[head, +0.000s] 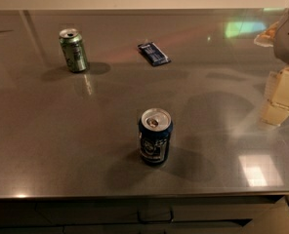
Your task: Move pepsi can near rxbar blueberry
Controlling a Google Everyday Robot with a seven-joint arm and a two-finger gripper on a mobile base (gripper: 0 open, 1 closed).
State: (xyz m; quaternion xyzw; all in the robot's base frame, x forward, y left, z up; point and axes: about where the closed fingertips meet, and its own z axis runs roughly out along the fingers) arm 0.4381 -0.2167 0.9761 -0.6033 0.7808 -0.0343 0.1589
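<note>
The pincer (281, 97) is cut off by the right edge, with only pale blocky parts showing over the glossy grey desk (61, 130); whether it is apart or together I cannot tell. The dark blue can (155, 136) stands upright near the front edge, silver-topped, its contents hidden. The flat blue snack bar (154, 53) lies well behind it, its print unreadable. A green can (73, 50) stands at the back left.
</note>
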